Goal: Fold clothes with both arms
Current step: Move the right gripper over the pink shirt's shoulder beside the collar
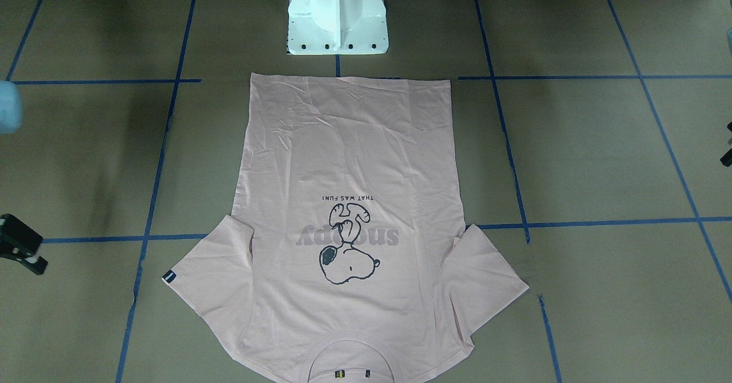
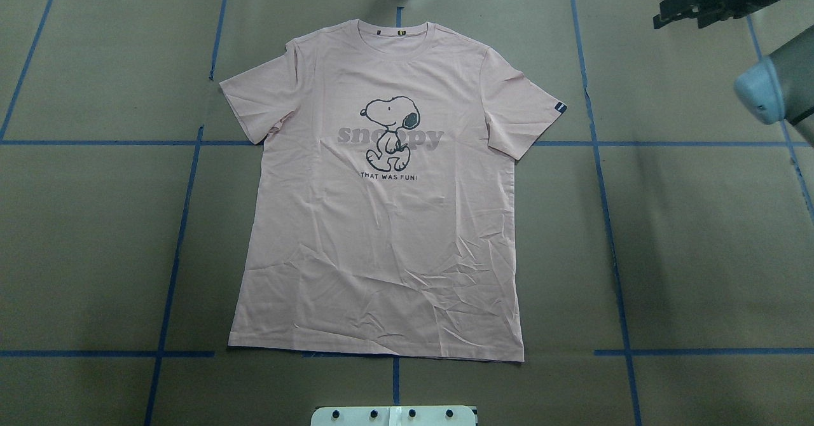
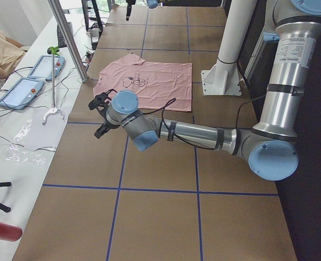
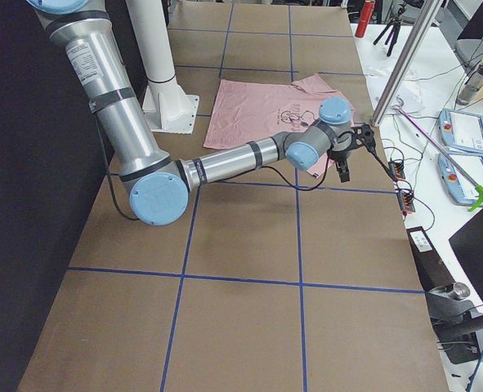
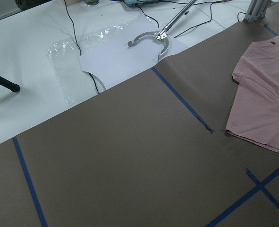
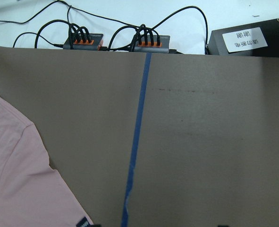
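Ribbed round collar, creased pink T-shirt flat, matte brown table

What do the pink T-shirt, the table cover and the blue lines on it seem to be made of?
T-shirt: soft matte knit, probably cotton; it lies limp, with fine creases near the hem and a ribbed collar.
Table cover: matte brown sheet, probably paper or thin card; flat and without shine.
Blue lines: adhesive tape, probably painter's tape; some strips end in ragged, torn tips.
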Tool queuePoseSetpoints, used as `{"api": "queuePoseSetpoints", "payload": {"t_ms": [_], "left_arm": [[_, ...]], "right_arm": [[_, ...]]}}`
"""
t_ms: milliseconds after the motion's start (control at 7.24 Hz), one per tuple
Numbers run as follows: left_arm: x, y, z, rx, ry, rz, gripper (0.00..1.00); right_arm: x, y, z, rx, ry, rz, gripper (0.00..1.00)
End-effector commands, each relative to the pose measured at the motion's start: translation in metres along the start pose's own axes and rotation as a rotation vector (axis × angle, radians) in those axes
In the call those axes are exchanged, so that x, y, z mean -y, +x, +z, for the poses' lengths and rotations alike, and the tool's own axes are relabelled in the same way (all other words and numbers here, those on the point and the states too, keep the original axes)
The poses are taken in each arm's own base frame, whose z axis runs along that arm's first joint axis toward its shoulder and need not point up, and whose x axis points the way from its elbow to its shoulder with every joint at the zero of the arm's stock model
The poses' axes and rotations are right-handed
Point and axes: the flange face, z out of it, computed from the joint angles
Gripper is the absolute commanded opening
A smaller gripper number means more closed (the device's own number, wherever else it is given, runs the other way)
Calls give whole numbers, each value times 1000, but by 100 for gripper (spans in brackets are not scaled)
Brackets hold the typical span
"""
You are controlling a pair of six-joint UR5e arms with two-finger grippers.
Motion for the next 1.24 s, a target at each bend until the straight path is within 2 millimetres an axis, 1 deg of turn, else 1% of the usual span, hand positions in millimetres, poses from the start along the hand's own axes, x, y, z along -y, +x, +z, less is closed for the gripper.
{"api": "queuePoseSetpoints", "payload": {"t_ms": [0,138,276,414,552,828,1104], "left_arm": [[1,4,2,-5,0,-5,100],[1,3,2,-3,0,-4,100],[1,4,2,-4,-1,-3,100],[2,4,1,-4,1,-3,100],[2,5,2,-5,2,0,100],[1,5,2,-5,1,-1,100],[1,4,2,-5,0,0,100]], "right_arm": [[-33,-85,61,-73,49,37,74],[-51,-103,86,-102,51,15,74],[-60,-114,103,-120,52,0,74],[-73,-115,128,-94,69,23,70],[-84,-114,148,-88,87,26,70],[-95,-117,158,-117,92,13,67],[-102,-115,168,-143,97,10,63]]}}
